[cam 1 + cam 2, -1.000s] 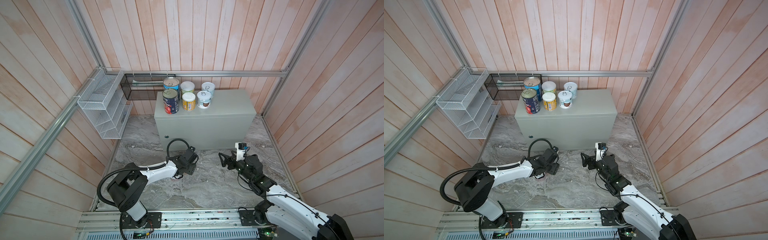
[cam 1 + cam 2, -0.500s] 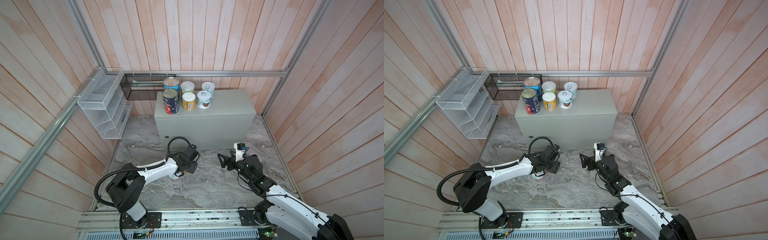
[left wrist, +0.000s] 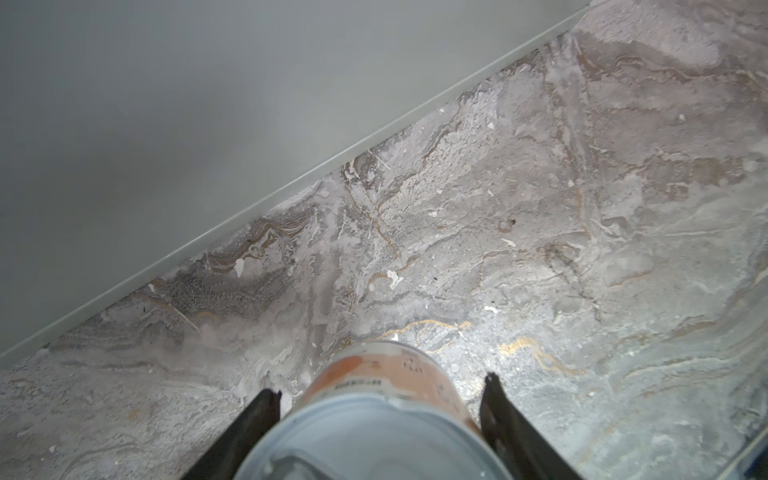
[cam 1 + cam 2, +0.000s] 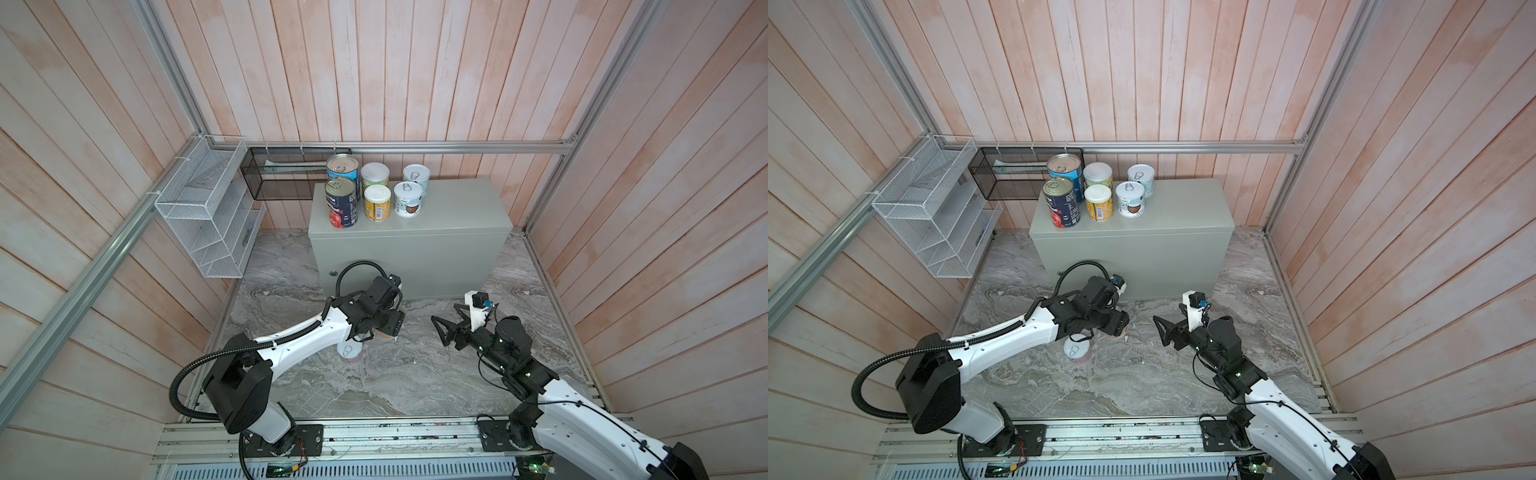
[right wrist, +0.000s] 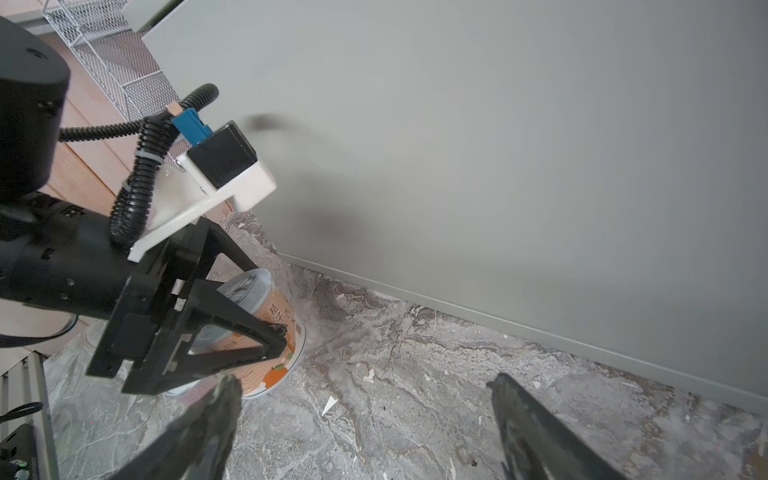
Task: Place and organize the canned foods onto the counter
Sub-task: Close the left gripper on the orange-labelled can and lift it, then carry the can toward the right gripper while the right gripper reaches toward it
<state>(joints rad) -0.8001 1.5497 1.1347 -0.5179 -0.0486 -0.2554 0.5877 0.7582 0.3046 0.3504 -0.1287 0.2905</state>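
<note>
On veined marble (image 3: pixel 540 208), we see the left gripper (image 3: pixel 381 384) clamping a squat orange can (image 5: pixel 279 318); the right gripper (image 5: pixel 363 380) gapes.

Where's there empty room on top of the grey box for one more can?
The counter top is bare from the short pale can over to its right edge. The left half is crowded with six cans.

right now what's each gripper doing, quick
left gripper: closed on the orange can
right gripper: open, holding nothing
</note>
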